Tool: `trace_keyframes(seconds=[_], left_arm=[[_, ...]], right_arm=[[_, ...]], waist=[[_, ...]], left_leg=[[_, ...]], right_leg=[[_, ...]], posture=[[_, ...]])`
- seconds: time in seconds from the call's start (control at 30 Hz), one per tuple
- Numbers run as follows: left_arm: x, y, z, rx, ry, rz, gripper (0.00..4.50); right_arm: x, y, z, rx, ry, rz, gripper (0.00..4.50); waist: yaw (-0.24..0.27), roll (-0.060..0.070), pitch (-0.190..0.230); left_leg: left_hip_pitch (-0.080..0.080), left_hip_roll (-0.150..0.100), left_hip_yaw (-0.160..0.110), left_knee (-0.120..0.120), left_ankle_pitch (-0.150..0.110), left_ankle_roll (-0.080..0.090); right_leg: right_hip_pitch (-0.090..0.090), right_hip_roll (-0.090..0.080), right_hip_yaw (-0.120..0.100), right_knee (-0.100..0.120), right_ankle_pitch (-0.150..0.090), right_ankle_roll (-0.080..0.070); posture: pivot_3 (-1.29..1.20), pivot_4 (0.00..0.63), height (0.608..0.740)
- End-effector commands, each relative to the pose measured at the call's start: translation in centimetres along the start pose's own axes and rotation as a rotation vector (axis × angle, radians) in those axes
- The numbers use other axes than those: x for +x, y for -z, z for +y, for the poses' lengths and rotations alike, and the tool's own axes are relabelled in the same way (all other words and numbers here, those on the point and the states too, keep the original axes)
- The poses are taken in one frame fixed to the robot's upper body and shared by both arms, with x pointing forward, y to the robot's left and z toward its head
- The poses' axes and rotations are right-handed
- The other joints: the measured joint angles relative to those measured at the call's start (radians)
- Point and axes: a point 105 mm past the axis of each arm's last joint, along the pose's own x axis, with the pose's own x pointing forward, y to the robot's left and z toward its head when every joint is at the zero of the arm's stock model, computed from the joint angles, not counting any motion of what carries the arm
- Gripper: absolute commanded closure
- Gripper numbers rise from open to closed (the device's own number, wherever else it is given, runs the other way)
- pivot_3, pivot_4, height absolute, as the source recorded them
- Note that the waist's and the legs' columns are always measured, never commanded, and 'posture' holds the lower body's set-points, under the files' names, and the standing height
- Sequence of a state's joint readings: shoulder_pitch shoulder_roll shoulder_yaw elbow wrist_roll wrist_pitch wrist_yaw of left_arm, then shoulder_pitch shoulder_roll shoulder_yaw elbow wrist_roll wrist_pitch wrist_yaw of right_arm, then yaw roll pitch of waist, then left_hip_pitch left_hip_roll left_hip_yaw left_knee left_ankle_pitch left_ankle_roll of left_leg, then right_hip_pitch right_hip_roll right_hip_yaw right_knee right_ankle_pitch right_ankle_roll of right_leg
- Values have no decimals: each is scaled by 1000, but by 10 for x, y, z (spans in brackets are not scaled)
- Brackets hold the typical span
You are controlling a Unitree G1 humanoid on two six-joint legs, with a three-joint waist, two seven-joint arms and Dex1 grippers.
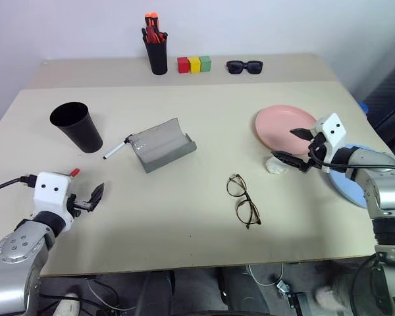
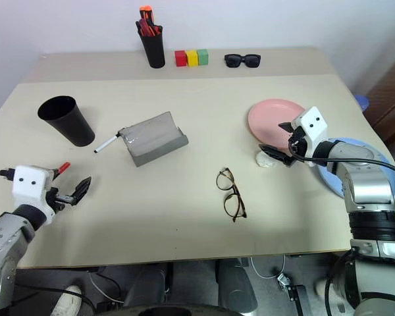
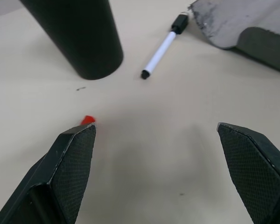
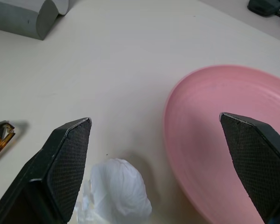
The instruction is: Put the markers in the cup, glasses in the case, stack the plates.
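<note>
With both black two-fingered claws released and empty, the left claw hovered low just short of the red-capped marker, the white black-capped marker lay slanting toward the grey hard-shell case beyond, while the right claw straddled a crumpled white wad beside the round pink plastic plate.

Left gripper empty, fingers spread; right gripper same.
</note>
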State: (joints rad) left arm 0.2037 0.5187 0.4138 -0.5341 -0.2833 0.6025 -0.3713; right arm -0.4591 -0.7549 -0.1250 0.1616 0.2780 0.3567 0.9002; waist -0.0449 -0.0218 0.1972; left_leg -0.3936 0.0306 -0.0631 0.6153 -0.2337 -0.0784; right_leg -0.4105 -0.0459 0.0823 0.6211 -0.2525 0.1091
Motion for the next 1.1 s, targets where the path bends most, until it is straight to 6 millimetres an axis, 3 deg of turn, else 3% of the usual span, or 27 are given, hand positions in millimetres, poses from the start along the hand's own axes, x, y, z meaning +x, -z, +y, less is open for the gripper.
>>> trace_keyframes(seconds=[0.03,0.2,0.4,0.67,0.9,1.1], left_arm=[[1,-11,-2,16,0,-40,250],[4,-10,4,-2,-43,-52,250],[8,-3,21,2,-84,-32,250],[40,-6,29,22,-85,22,250],[41,0,63,-17,-188,242,250],[36,-4,65,-52,-131,486,250]], right_arm=[[2,-12,0,-40,10,-45,0],[3,-14,-2,-47,15,-54,0],[14,-20,9,-55,-23,-88,0],[25,-30,34,-49,-66,-149,0],[30,-44,73,-25,-134,-190,0],[33,-54,87,-14,-154,-207,0]], waist=[[0,0,0],[0,0,0],[-1,0,0],[0,0,0],[-2,0,0],[-2,0,0]], left_leg=[[0,0,0,0,0,0],[0,0,0,0,0,0],[1,0,0,1,0,0],[1,0,0,5,0,0],[1,0,-1,5,0,0],[1,0,-2,6,0,0]], right_leg=[[0,0,0,0,0,0],[0,0,0,0,0,0],[0,0,0,3,0,0],[1,0,0,7,0,0],[0,1,0,9,0,1],[0,1,0,9,0,1]], posture=[[0,150,740],[0,150,740],[0,150,740],[0,150,740],[0,150,740],[0,150,740]])
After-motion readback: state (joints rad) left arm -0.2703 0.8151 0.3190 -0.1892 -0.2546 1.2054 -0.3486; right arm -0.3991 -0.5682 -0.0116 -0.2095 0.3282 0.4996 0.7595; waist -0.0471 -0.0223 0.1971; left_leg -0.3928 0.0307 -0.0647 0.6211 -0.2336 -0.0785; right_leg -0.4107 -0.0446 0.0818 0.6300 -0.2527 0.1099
